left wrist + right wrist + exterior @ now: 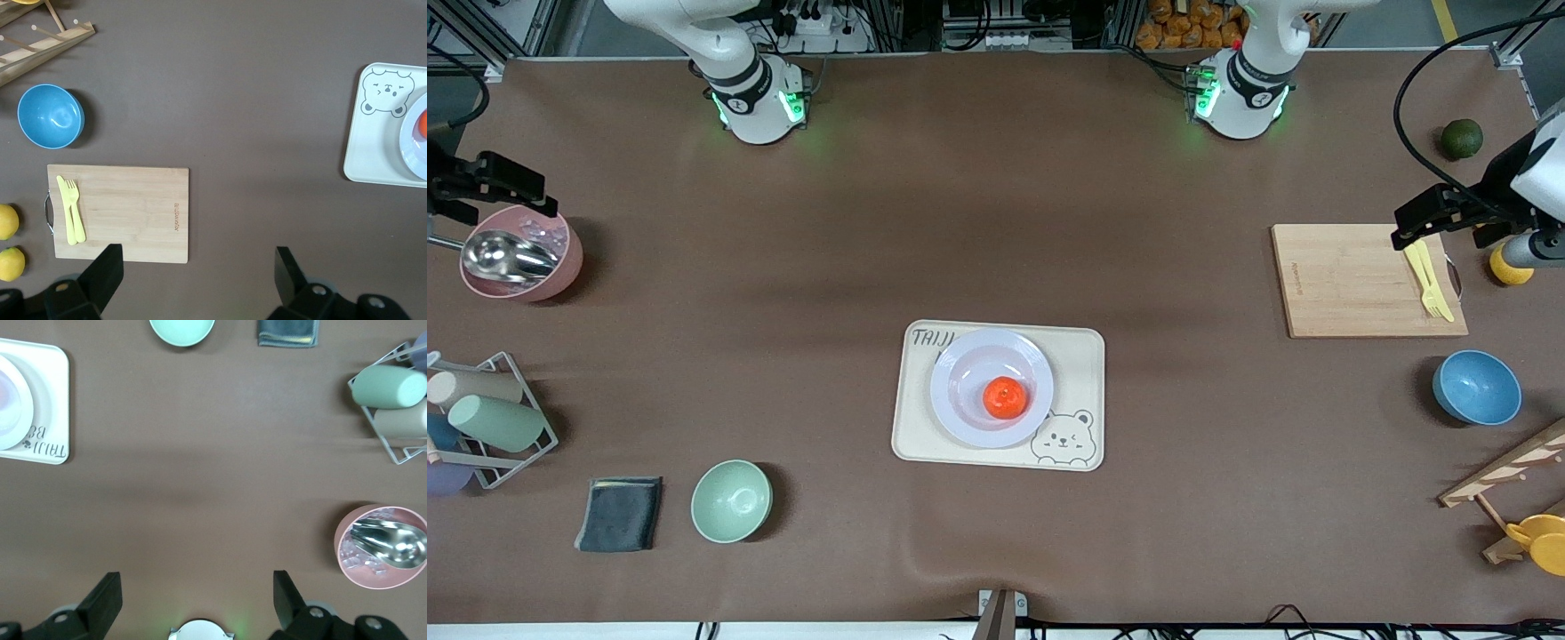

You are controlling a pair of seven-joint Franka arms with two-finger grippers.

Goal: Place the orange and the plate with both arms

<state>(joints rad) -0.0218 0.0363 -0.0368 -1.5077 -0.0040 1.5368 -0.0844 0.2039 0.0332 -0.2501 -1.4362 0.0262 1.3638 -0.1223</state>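
The orange (pixel 1004 397) sits in the well of the pale lavender plate (pixel 960 382). The plate rests on a cream bear tray (pixel 1080 356) at the table's middle. My left gripper (pixel 1436 213) is open and empty, up over the cutting board's edge at the left arm's end. In the left wrist view my left gripper (pixel 197 273) has its jaws wide apart over bare table, with the plate (pixel 415 143) and a sliver of orange (pixel 423 125) at the frame edge. My right gripper (pixel 494 178) is open and empty, up by the pink bowl; in its wrist view (pixel 193 597) the plate's rim (pixel 10 400) shows.
A cutting board (pixel 1352 280) holds a yellow fork and knife (pixel 1427 280). Near it are a blue bowl (pixel 1476 388), a lemon (pixel 1510 267), a dark green fruit (pixel 1462 139) and a wooden rack (pixel 1512 484). At the right arm's end are a pink bowl (pixel 520 253), a cup rack (pixel 489 418), a cloth (pixel 620 513) and a green bowl (pixel 731 500).
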